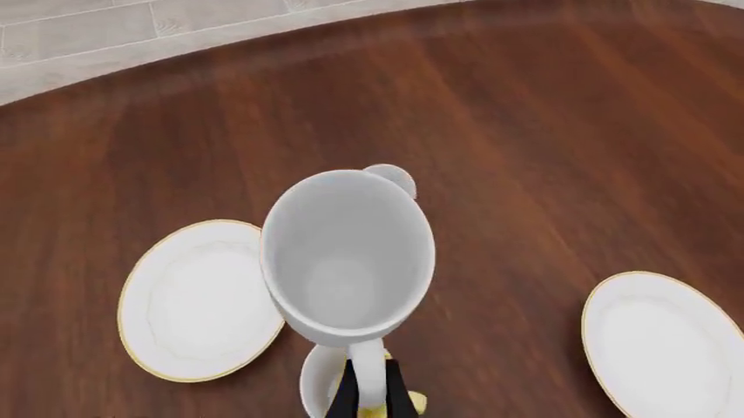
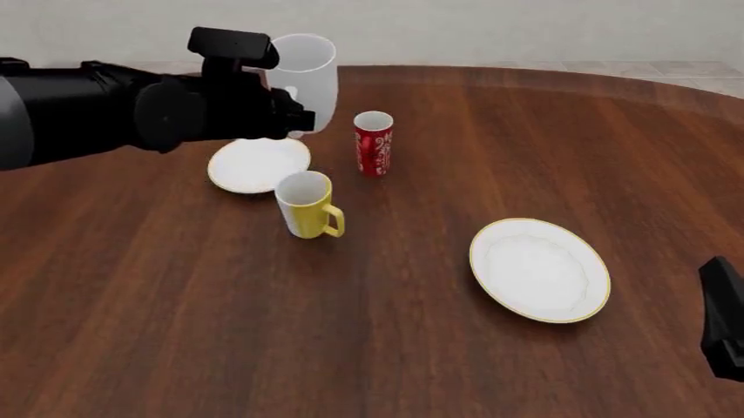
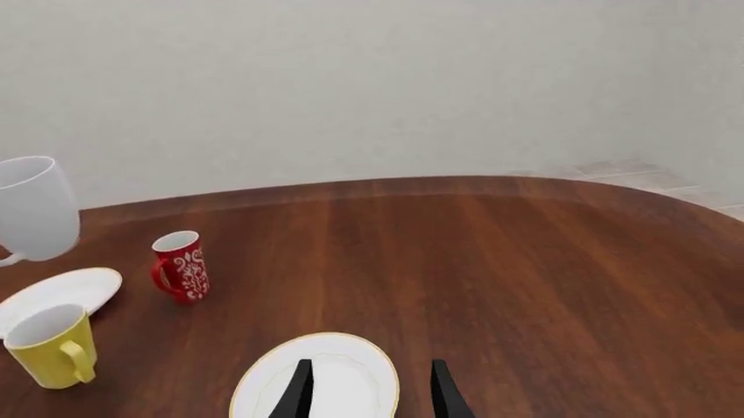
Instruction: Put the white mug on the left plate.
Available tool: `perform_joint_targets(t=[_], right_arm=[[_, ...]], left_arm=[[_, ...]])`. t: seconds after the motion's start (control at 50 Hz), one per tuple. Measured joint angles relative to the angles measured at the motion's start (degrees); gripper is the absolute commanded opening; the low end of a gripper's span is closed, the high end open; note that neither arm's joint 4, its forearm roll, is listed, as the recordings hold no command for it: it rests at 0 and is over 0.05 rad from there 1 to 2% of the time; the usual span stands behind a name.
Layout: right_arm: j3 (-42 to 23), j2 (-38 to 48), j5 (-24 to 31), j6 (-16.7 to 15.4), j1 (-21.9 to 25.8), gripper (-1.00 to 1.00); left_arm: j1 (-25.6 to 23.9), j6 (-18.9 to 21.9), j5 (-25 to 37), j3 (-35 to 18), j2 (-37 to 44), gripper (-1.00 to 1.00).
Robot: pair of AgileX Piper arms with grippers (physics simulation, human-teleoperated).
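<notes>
The left gripper (image 1: 369,394) was clamped on the loop handle of the white mug (image 2: 305,80), holding it aloft and upright, mouth up, clear of the table (image 2: 489,139). In the front view the mug hung toward the table's far edge on the left side, above and slightly beyond the left plate (image 2: 258,165). The left wrist view looked straight down into the mug's empty bowl, with the small plate's gold rim showing beside and below it, so the mug was not yet centred over the plate.

The carry was the step in hand: lifted, brought near, not set down. The next move would call for a short shift back over the plate's middle, then a straight descent with the mug kept upright before the fingers let go of the handle. The yellow mug (image 2: 308,205) stood just on the near side of the plate and the red patterned cup (image 2: 374,144) near its right (both close enough to be knocked by a careless lowering, I judged).

The right gripper (image 3: 369,390) hung with its fingers apart, grasping nothing, to the right of the larger plate (image 2: 539,268) toward the near right of the table, well apart from the work.
</notes>
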Motion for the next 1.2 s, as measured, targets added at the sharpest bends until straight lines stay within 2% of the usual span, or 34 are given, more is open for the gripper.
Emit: perform_joint_targets(t=[0.36, 0.96, 1.2], right_arm=[[0.0, 0.0, 0.1, -0.1, 0.0, 1.00], [0.0, 0.0, 1.6, -1.6, -0.1, 1.00], [0.0, 0.0, 1.6, -1.4, -0.9, 1.00]], left_arm=[[2.7, 0.8, -0.5, 0.2, 0.9, -1.00], [3.3, 0.9, -0.5, -0.3, 0.9, -1.00], [3.8, 0.6, 0.1, -3.0, 2.4, -1.00]])
